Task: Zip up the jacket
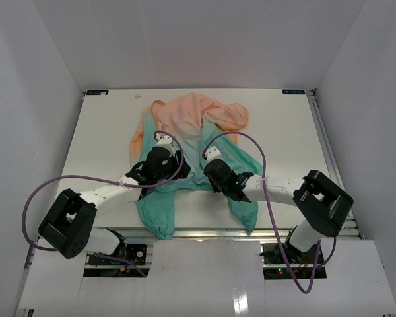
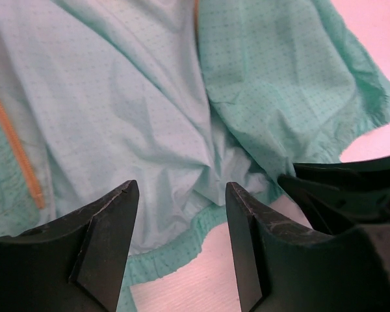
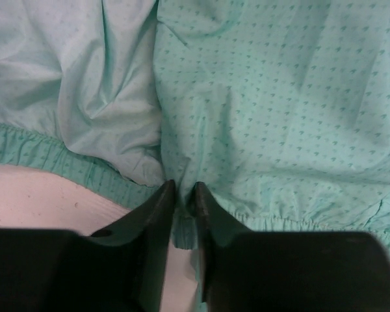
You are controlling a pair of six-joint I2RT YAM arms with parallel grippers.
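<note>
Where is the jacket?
The jacket lies centred on the table in the top view, teal hem toward the near edge, under the open left gripper; the right gripper pinches its hem.

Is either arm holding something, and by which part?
The right gripper pinches the jacket at its bottom hem by the front opening. The left gripper is open, holding nothing.

The jacket is thin, wrinkled cloth, matt, with tiny printed dots; the table looks smooth and matt.

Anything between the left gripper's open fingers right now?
Left wrist view: the gathered hem of the thin peach-to-teal fabric jacket lies across the open gap of the left gripper.
</note>
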